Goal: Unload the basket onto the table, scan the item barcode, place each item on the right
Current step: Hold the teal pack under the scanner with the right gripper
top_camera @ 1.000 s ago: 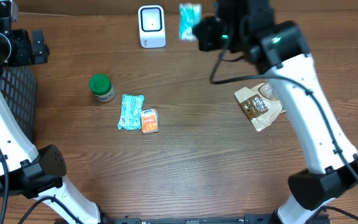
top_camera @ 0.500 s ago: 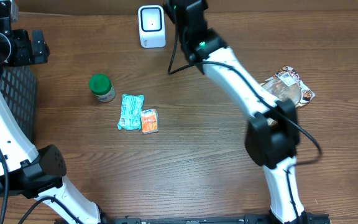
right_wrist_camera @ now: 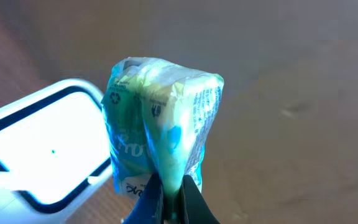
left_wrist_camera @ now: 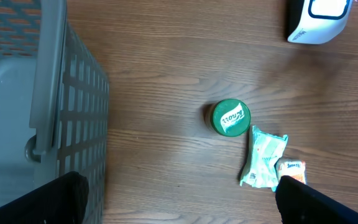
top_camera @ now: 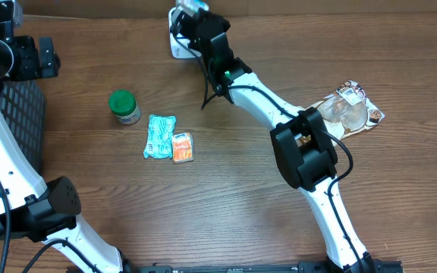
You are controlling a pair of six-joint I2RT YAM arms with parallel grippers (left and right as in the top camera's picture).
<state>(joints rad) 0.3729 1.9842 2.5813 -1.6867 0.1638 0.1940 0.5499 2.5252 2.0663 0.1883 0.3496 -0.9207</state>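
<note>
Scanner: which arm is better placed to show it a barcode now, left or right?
Right. The right tool is shut on a green packet, held just in front of the white scanner. The left tool is open and empty, near the basket.

This looks like a robotics lab bench set up as a shop checkout. A white barcode scanner (left_wrist_camera: 319, 25) stands on a wood-grain table (top_camera: 241, 205) with white robot arms (top_camera: 309, 152) mounted at it. Near the scanner lie small groceries: a green-lidded jar (top_camera: 124, 107), two packets (top_camera: 160, 136) and a snack bag (top_camera: 351, 110). Well to its left stands a grey plastic basket (left_wrist_camera: 73, 124).
</note>
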